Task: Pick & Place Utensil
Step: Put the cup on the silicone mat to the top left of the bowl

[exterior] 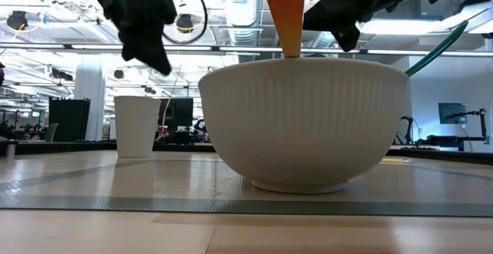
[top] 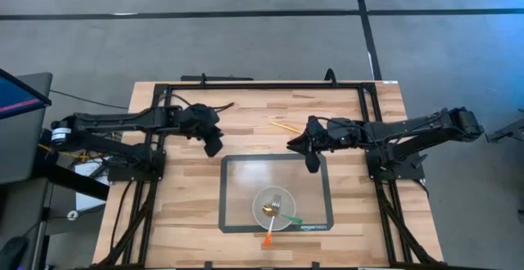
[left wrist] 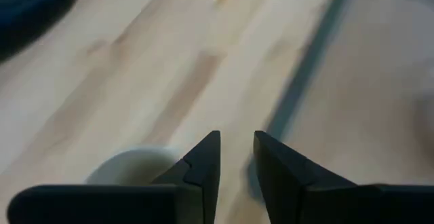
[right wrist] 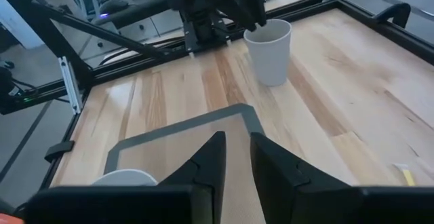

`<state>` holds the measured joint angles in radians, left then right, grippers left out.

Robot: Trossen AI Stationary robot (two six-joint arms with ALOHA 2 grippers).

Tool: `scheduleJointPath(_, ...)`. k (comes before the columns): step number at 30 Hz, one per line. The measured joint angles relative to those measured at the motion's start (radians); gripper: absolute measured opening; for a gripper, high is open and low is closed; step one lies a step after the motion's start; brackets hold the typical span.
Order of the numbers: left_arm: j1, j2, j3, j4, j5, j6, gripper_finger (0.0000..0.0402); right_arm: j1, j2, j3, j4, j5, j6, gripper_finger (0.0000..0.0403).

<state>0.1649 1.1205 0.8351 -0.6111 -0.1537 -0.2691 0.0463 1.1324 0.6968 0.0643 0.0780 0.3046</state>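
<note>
Wooden table (top: 188, 213) framed by black rails, grey floor around it, an office hall with ceiling lights beyond in the low view. Left gripper (top: 213, 146) raised over the table's left half, just off the far left corner of the mat (top: 229, 196), fingers (left wrist: 207, 159) close together with a narrow gap, holding nothing; directly under it a white cup (right wrist: 269, 51), upright on the bare wood. Right gripper (top: 312, 160) poised over the mat's far right part, fingers (right wrist: 211, 157) likewise nearly closed and empty. Nearer the front edge, on the mat, a white ribbed bowl (top: 275, 209) with a fork (top: 275, 207) and a gold spoon (top: 268, 210) lying inside. Their handles, one orange and one green, stick out over the rim. Beyond the mat, between the arms, a thin yellow stick (top: 285, 126) flat on the wood.
</note>
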Motion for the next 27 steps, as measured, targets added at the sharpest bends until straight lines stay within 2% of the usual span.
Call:
scheduleJointPath(3,0.006,0.041,0.0,-0.05,-0.073,-0.001,0.009,0.0,0.0,0.0,0.0,0.0,0.0,0.0063)
scheduleJointPath(16,-0.006,0.164,0.0,-0.055,-0.06,-0.05,0.009,0.0,0.0,0.0,-0.004,0.0,0.0,0.0063)
scheduleJointPath(20,-0.006,0.159,0.0,-0.054,-0.061,-0.05,0.009,0.0,0.001,0.001,-0.004,0.0,0.0,0.0063)
scheduleJointPath(27,-0.006,0.075,0.0,-0.054,-0.064,-0.095,0.009,0.0,0.001,0.001,-0.004,0.0,0.0,0.0063)
